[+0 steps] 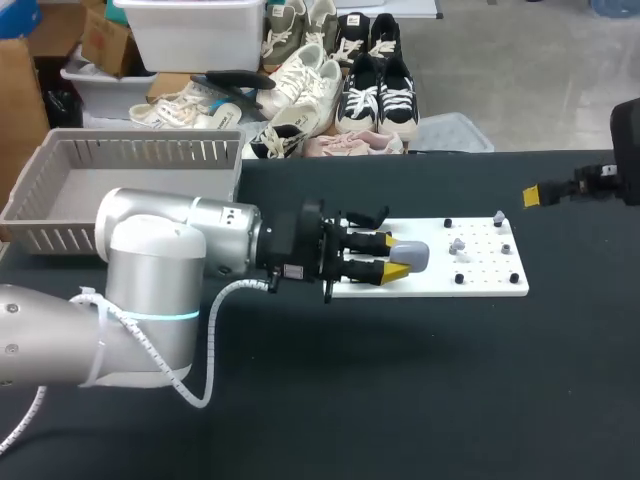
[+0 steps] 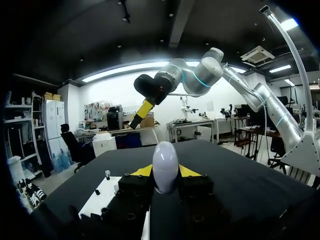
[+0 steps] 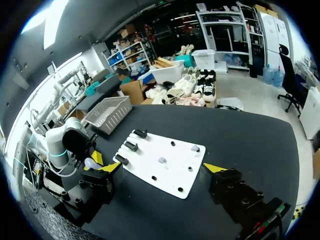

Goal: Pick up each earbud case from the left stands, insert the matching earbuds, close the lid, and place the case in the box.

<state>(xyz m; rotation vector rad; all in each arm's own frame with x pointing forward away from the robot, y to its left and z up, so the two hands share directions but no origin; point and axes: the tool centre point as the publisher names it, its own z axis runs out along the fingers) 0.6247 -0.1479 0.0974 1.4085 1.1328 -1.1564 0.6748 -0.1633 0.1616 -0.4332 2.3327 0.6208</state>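
Observation:
A pale lavender earbud case (image 1: pixel 414 256), lid closed, is held above the left part of the white board (image 1: pixel 430 282). My left gripper (image 1: pixel 392 256) is shut on it, one yellow tip on each side; in the left wrist view the case (image 2: pixel 165 170) stands upright between the fingers. Two small grey earbuds (image 1: pixel 458 244) sit on pegs on the right half of the board. The black stands (image 3: pixel 131 146) line the board's left edge. My right gripper (image 1: pixel 533 196) hangs open and empty off the board's far right; in its own view the right gripper (image 3: pixel 161 168) looks down over the board (image 3: pixel 175 172).
A grey slatted basket (image 1: pixel 60 222) stands at the back left of the black table, behind my left arm. Small black pegs dot the right half of the board. My right arm (image 2: pixel 200 75) arches high ahead of the left gripper.

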